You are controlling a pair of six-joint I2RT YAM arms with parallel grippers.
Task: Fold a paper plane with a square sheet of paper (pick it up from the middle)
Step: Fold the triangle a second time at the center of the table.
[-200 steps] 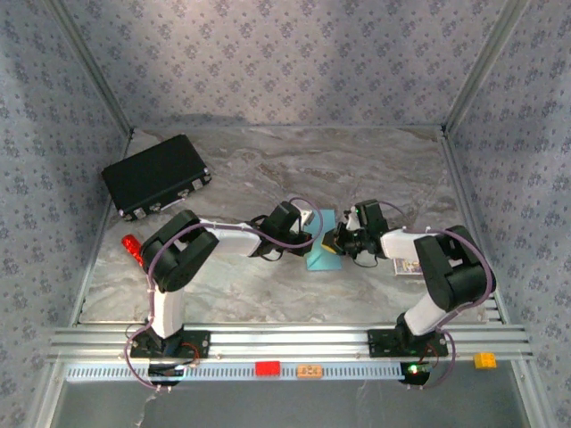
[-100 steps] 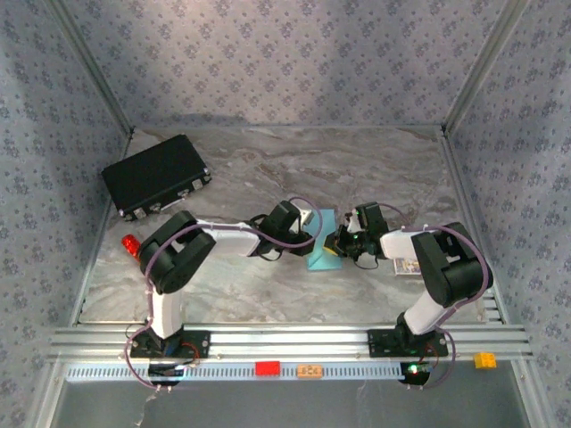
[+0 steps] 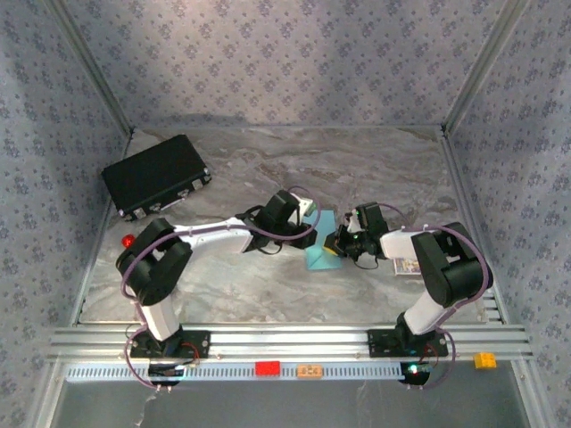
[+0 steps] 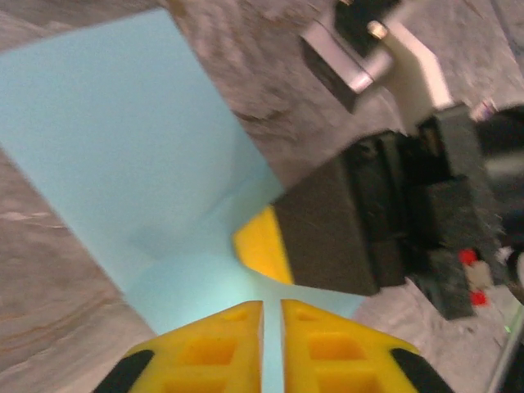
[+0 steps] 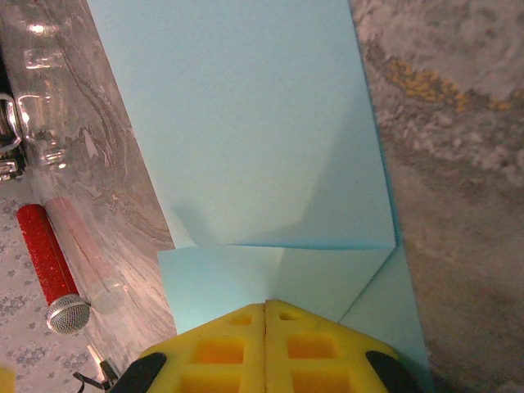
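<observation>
Now right hand [image 5: 265, 307] clamped on the paper [image 5: 246, 123]; left hand [image 4: 272, 304] nearly closed over it.

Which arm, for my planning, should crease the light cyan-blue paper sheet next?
Left, probably. The right gripper is shut on the light cyan-blue paper sheet, anchoring it; the left gripper, nearly closed at the fold, looks free.

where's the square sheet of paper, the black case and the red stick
square sheet of paper [image 5: 246, 123], right wrist view, middle of the big flap
black case [image 3: 156, 176], top external view, centre of lid
red stick [image 3: 129, 241], top external view, its visible end
</observation>
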